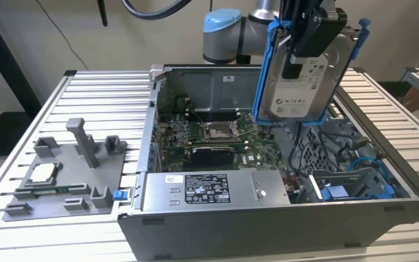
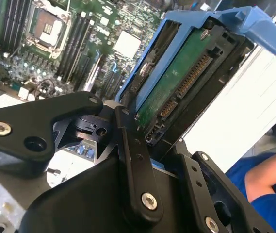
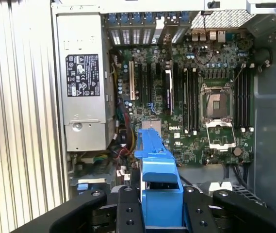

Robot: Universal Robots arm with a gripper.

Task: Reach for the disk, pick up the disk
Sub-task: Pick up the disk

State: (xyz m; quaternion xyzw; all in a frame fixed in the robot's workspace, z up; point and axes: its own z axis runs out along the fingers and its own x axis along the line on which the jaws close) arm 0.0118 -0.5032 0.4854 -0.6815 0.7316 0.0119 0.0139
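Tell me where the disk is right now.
In the exterior view the disk hangs upright in the gripper, lifted above the open computer case, over the motherboard toward the exterior view's right.

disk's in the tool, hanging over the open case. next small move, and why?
Probably a short move toward the drive bay, at the exterior view's near right. The tool is shut on the disk, which hangs upright in its blue bracket, and the bracket's lower end sits clear above the open computer case, near its cables. No more height seems needed.
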